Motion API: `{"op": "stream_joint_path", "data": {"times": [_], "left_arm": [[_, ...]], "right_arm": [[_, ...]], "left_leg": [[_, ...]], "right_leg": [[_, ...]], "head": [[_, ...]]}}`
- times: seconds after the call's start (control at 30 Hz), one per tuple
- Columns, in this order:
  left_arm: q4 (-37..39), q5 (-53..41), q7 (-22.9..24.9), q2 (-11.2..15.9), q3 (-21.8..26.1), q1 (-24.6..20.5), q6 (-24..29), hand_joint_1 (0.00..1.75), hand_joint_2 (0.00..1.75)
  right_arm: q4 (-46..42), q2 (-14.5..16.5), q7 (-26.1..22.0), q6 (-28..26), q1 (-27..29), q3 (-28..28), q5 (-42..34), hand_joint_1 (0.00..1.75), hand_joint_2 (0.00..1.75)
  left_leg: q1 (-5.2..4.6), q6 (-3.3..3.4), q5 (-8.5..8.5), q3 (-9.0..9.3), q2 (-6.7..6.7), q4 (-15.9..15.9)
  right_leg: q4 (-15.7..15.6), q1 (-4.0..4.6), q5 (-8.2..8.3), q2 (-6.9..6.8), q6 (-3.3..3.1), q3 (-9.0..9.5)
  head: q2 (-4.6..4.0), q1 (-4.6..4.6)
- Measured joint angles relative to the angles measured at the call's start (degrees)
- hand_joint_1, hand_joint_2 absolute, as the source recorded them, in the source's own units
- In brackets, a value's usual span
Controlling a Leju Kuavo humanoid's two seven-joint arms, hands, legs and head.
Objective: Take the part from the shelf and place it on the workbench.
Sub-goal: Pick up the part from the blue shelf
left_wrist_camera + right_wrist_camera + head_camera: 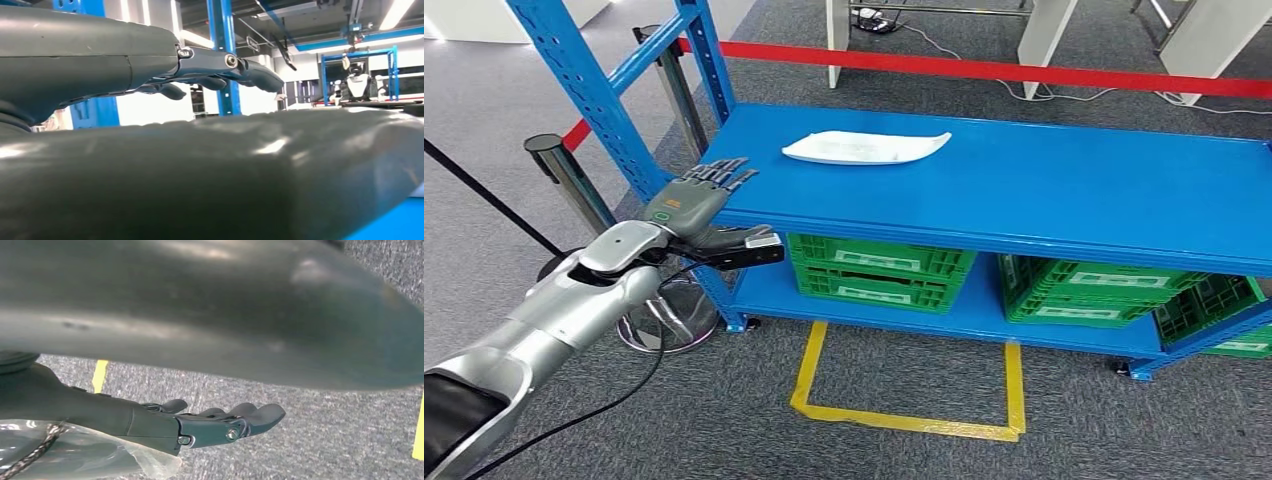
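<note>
A flat white part [866, 147] lies on the top board of the blue shelf [1024, 190], toward its back left. My left hand [702, 200] is raised at the shelf's left front corner, fingers stretched out and apart, holding nothing, well short of the part. In the left wrist view the left hand's fingers [215, 70] reach out past a blue upright. My right hand [210, 425] hangs over the grey carpet with its fingers extended and nothing in them.
Green crates [879, 270] sit on the shelf's lower board. Steel stanchions [574, 180] with a red barrier tape [984, 68] stand at the left and behind the shelf. Yellow tape [904, 415] marks a square on the carpet before the shelf.
</note>
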Motion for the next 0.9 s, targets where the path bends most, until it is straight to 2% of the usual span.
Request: {"op": "stream_joint_path", "data": {"times": [0.03,0.07,0.1,0.13,0.2,0.23,0.27,0.3,0.37,0.43,0.47,0.53,0.57,0.6,0.63,0.67,0.7,0.73,0.77,0.8,0.87,0.9], "left_arm": [[0.08,0.08,-0.02,0.00,-0.01,0.12,0.01,0.00,0.00],[0.17,0.19,-0.04,0.00,-0.01,0.32,0.01,0.00,0.00],[0.26,0.32,-0.07,0.01,-0.01,0.54,0.01,0.00,0.00],[0.33,0.46,-0.11,0.01,-0.01,0.73,0.01,0.00,0.00],[0.43,0.68,-0.30,0.01,-0.01,0.94,0.03,0.00,0.00],[0.46,0.77,-0.43,0.02,-0.01,0.96,0.04,0.00,0.00],[0.50,0.84,-0.54,0.04,-0.01,1.00,0.05,0.00,0.00],[0.56,0.88,-0.64,0.08,-0.01,1.07,0.05,0.00,0.00],[0.64,0.90,-0.77,0.13,0.02,1.23,0.07,0.00,0.00],[0.67,0.92,-0.83,0.19,0.07,1.26,0.09,0.00,0.00],[0.68,0.95,-0.84,0.23,0.09,1.24,0.08,0.00,0.00],[0.79,1.02,-0.89,0.26,0.04,1.33,-0.02,0.00,0.00],[0.92,1.04,-0.93,0.23,-0.01,1.44,-0.11,0.00,0.00],[1.07,1.05,-0.99,0.20,-0.05,1.53,-0.20,0.00,0.00],[1.21,1.05,-1.07,0.16,-0.08,1.53,-0.28,0.00,0.00],[1.32,1.05,-1.14,0.12,-0.10,1.44,-0.38,0.00,0.00],[1.41,1.06,-1.24,0.10,-0.10,1.27,-0.49,0.00,0.00],[1.49,1.08,-1.35,0.08,-0.12,1.04,-0.61,0.00,0.00],[1.58,1.09,-1.47,0.05,-0.14,0.81,-0.74,0.00,0.00],[1.66,1.11,-1.58,0.03,-0.16,0.65,-0.85,0.00,0.00],[1.80,1.13,-1.72,-0.02,-0.20,0.52,-0.96,0.00,0.00],[1.84,1.14,-1.78,-0.05,-0.21,0.51,-0.97,0.00,0.00]], "right_arm": [[0.01,0.00,0.14,-0.01,0.04,-0.05,0.01,0.00,0.00],[0.01,0.00,0.25,0.00,0.13,-0.11,0.04,0.00,0.00],[0.01,0.00,0.31,0.01,0.23,-0.17,0.09,0.00,0.00],[0.01,0.00,0.33,0.01,0.30,-0.25,0.13,0.00,0.00],[0.01,0.00,0.33,0.01,0.30,-0.37,0.20,0.00,0.00],[0.02,0.00,0.32,-0.01,0.26,-0.41,0.21,0.00,0.00],[0.02,0.00,0.32,-0.03,0.17,-0.45,0.22,0.00,0.00],[0.03,0.00,0.32,-0.05,0.11,-0.46,0.23,0.00,0.00],[0.03,0.03,0.32,-0.09,0.11,-0.47,0.28,0.00,0.00],[0.03,0.08,0.31,-0.11,0.18,-0.49,0.34,0.00,0.00],[0.03,0.11,0.31,-0.13,0.15,-0.50,0.37,0.00,0.00],[0.03,0.13,0.31,-0.09,0.09,-0.51,0.42,0.00,0.00],[0.03,0.13,0.31,-0.03,0.09,-0.51,0.47,0.00,0.00],[0.03,0.14,0.32,0.03,0.12,-0.51,0.55,0.00,0.00],[0.03,0.15,0.32,0.07,0.15,-0.51,0.63,0.00,0.00],[0.03,0.16,0.32,0.08,0.16,-0.51,0.72,0.00,0.00],[0.03,0.17,0.31,0.09,0.15,-0.52,0.80,0.00,0.00],[0.03,0.17,0.31,0.11,0.12,-0.52,0.85,0.00,0.00],[0.03,0.17,0.30,0.13,0.07,-0.53,0.89,0.00,0.00],[0.03,0.17,0.30,0.14,0.05,-0.54,0.91,0.00,0.00],[0.03,0.19,0.30,0.16,0.05,-0.54,0.96,0.00,0.00],[0.03,0.20,0.31,0.16,0.05,-0.54,0.98,0.00,0.44]], "left_leg": [[-0.06,0.20,-0.09,0.08,0.00,0.01],[-0.14,0.33,-0.20,0.20,-0.03,0.02],[-0.20,0.42,-0.36,0.39,-0.09,0.02],[-0.24,0.46,-0.55,0.66,-0.18,0.03],[-0.27,0.30,-1.07,1.33,-0.33,0.03],[-0.39,0.09,-1.36,1.50,-0.40,0.13],[-0.48,-0.15,-1.56,1.55,-0.44,0.20],[-0.55,-0.41,-1.69,1.51,-0.47,0.24],[-0.54,-0.92,-1.89,1.48,-0.48,0.19],[-0.42,-1.58,-2.91,1.03,-0.30,1.61],[-0.32,-1.96,-4.07,0.02,-0.21,3.92],[0.00,-2.56,-6.85,-3.59,-0.08,11.10],[0.16,-2.75,-7.60,-5.42,-0.05,14.20],[0.28,-2.87,-7.40,-6.58,-0.02,15.74],[0.39,-2.91,-6.05,-6.75,0.03,15.16],[0.46,-2.88,-3.88,-5.96,0.09,12.63],[0.51,-2.78,-1.47,-4.53,0.19,8.85],[0.42,-2.65,0.22,-3.02,0.30,5.27],[0.31,-2.41,1.03,-1.88,0.37,2.63],[0.16,-2.16,1.11,-1.26,0.40,1.18],[-0.01,-1.49,0.64,-0.98,0.29,0.62],[0.03,-1.15,0.66,-0.74,0.24,0.34]], "right_leg": [[3.96,0.02,-1.25,0.01,0.00,-2.24],[6.93,0.04,-1.68,0.01,0.01,-4.17],[8.06,0.05,-1.01,0.01,-0.01,-5.29],[7.07,0.07,0.64,0.01,-0.10,-5.38],[0.18,0.14,5.26,0.06,-0.49,-2.89],[-3.43,0.18,6.64,0.11,-0.70,-1.15],[-5.96,0.23,7.30,0.17,-0.90,0.13],[-7.24,0.30,7.24,0.26,-1.09,0.85],[-7.69,0.28,6.90,0.34,-1.47,1.26],[-8.03,0.03,6.78,0.30,-1.99,1.75],[-8.18,-0.13,6.66,0.26,-2.27,2.12],[-8.21,-0.15,6.22,0.22,-2.63,2.69],[-8.21,-0.16,6.01,0.21,-2.69,2.94],[-8.21,-0.17,5.81,0.21,-2.67,3.18],[-8.20,-0.18,5.60,0.21,-2.62,3.46],[-8.19,-0.19,5.38,0.22,-2.52,3.80],[-8.19,-0.21,5.15,0.23,-2.36,4.12],[-8.15,-0.11,4.90,0.25,-2.11,4.36],[-8.13,-0.04,4.72,0.28,-1.81,4.46],[-8.16,0.02,4.58,0.28,-1.46,4.50],[-8.40,0.00,4.45,0.19,-0.74,4.62],[-8.35,-0.06,4.22,0.11,-0.41,4.61]], "head": [[0.00,0.04],[0.00,0.02],[0.00,0.03],[0.00,0.03],[0.00,0.07],[0.00,0.11],[0.00,0.13],[0.00,0.13],[0.01,0.07],[0.01,-0.12],[0.01,-0.23],[0.01,-0.40],[0.00,-0.38],[0.00,-0.39],[0.00,-0.40],[0.00,-0.39],[0.00,-0.39],[0.00,-0.37],[0.00,-0.35],[0.00,-0.32],[0.00,-0.31],[0.00,-0.29]]}}
